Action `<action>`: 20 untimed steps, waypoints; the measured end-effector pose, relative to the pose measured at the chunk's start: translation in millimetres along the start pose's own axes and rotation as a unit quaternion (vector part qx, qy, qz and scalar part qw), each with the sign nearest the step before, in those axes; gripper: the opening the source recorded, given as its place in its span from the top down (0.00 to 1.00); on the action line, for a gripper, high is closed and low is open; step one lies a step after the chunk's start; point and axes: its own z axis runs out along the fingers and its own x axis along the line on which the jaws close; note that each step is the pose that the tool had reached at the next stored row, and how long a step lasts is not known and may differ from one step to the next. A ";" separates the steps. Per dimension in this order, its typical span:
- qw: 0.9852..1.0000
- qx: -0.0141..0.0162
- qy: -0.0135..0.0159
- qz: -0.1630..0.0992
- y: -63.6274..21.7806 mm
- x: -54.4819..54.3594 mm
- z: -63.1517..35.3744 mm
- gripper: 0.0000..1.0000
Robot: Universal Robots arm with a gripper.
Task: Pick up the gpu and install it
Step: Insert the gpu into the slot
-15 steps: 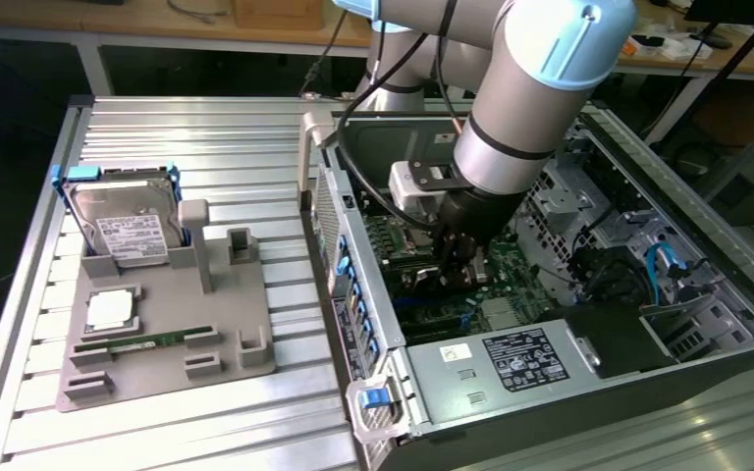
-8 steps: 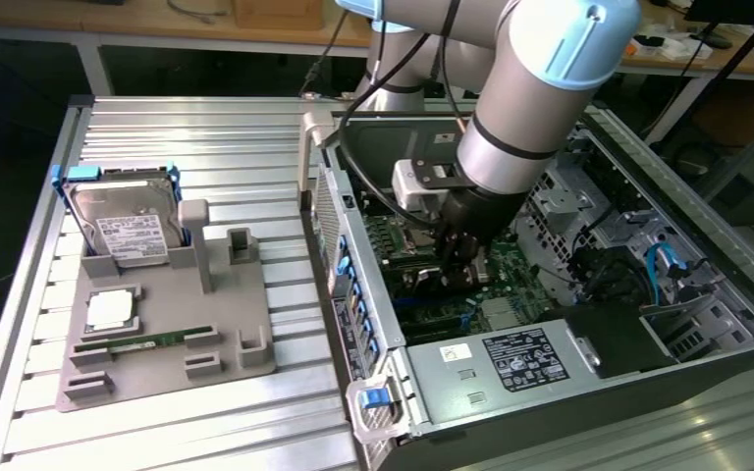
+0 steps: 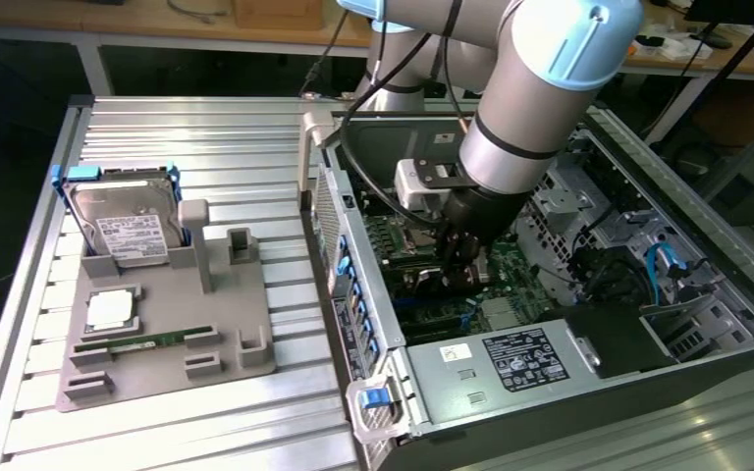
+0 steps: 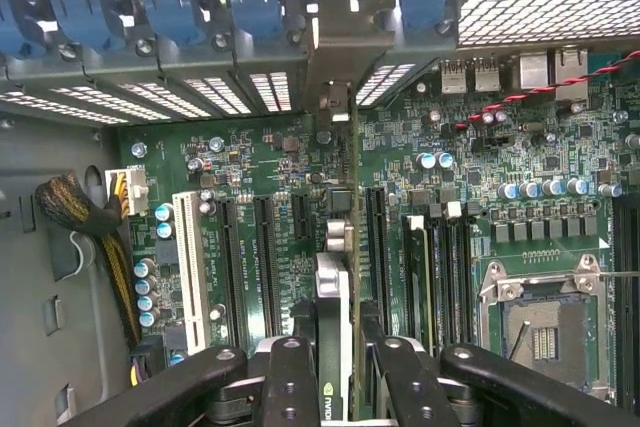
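In the wrist view the gpu [image 4: 338,282] shows edge-on as a thin dark card, and my gripper [image 4: 335,382] is shut on it with one black finger [image 4: 290,387] on each side. Its silver bracket [image 4: 345,42] reaches the rear slot openings of the case. The card stands upright over the green motherboard [image 4: 250,157], in line with the black expansion slots. Whether it sits in a slot I cannot tell. In the exterior view the gripper [image 3: 462,265] is down inside the open computer case [image 3: 509,363], and the arm hides the card.
Blue slot clips [image 4: 170,7] line the case's rear wall. A cable bundle [image 4: 90,227] and the CPU socket [image 4: 540,317] flank the card. At the exterior view's left, a grey fixture [image 3: 220,334] holds a hard drive [image 3: 122,221] and a green memory stick [image 3: 154,341].
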 end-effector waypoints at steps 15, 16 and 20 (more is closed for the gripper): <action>1.000 0.002 0.000 -0.001 2.5 0.2 2.6 0.73; 1.000 0.002 0.000 -0.001 2.5 0.2 3.1 0.73; 1.000 0.003 0.000 -0.001 2.5 0.1 5.1 0.73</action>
